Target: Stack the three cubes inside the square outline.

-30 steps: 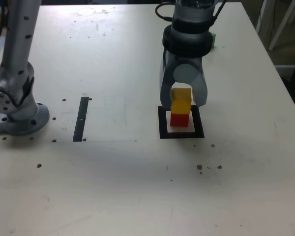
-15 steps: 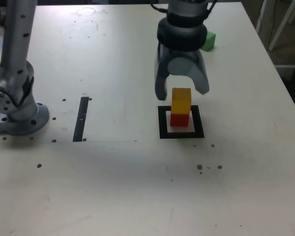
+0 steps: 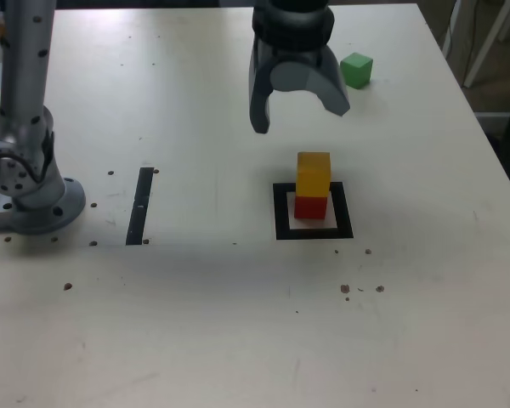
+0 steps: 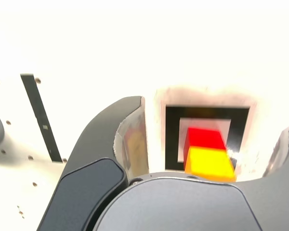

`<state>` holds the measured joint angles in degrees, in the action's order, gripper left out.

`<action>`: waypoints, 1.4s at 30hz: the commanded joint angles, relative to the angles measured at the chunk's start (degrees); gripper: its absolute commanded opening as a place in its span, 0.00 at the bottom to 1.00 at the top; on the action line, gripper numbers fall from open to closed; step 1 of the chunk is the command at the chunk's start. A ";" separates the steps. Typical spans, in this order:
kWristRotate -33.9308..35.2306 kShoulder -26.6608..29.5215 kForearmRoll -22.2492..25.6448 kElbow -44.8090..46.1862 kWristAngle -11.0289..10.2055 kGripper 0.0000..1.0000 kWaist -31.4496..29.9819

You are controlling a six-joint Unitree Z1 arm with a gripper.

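"What's the table (image 3: 195, 323) carrying?"

"It's supporting the arm (image 3: 27, 93), whose base is standing at the exterior view's left."

"And the gripper (image 3: 299, 121)?"

"It's hanging above the table, with its two fingers spreading wide apart. It's holding nothing and touching none of the cubes."

"Where's the square (image 3: 280, 212)?"

"It's lying flat on the table, nearer the exterior view's bottom than the gripper is showing. The black strip (image 3: 139, 208) is lying between it and the arm's base."

"So what are the cubes doing?"

"The yellow cube (image 3: 314, 174) is resting on the red cube (image 3: 310, 207), and the red one is sitting on the square's white centre. The wrist view is showing both inside the black frame's span, the yellow one partly overlapping it. The green cube (image 3: 356, 70) is sitting apart, up towards the exterior view's top right."
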<state>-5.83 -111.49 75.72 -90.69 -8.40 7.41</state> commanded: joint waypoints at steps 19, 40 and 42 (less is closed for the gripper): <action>-27.33 -12.57 -2.38 -13.70 0.43 0.99 15.97; -45.69 -23.21 -1.61 -30.47 -4.30 1.00 23.65; -47.06 -24.61 -1.30 -32.50 -4.56 0.99 23.78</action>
<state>-52.30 -135.06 74.19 -122.21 -12.75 31.00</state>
